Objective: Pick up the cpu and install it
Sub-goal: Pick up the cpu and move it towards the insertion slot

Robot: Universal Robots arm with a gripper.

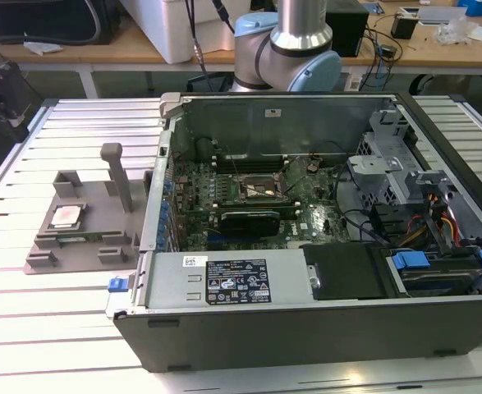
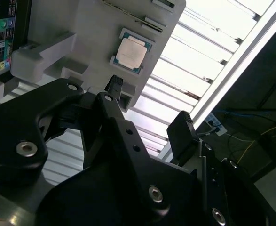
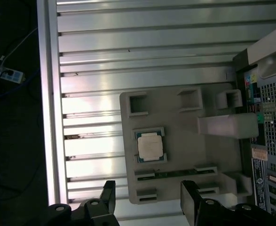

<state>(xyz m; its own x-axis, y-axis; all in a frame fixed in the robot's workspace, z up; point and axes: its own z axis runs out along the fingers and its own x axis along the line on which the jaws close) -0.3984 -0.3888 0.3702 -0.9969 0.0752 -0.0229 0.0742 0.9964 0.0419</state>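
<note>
The cpu (image 1: 65,216) is a small square chip with a silver top, lying flat in a recess of the grey fixture (image 1: 101,201) on the exterior view's left, beside the open computer case. Both wrist views look down on the cpu (image 2: 132,51) (image 3: 150,145) from well above. My gripper (image 3: 148,201) (image 2: 147,106) is open, its black fingers (image 3: 107,197) spread wide with nothing between them, hanging clear above the fixture's (image 3: 185,117) edge. Inside the case, the motherboard socket (image 1: 261,190) has its metal frame around it.
The fixture carries an upright grey post (image 1: 119,172) and a long memory stick (image 3: 173,174) in a slot next to the cpu. The case wall (image 1: 162,189) rises right beside the fixture. Slatted aluminium table (image 1: 27,328) surrounds both; its edge (image 3: 48,117) drops off to cables on the floor.
</note>
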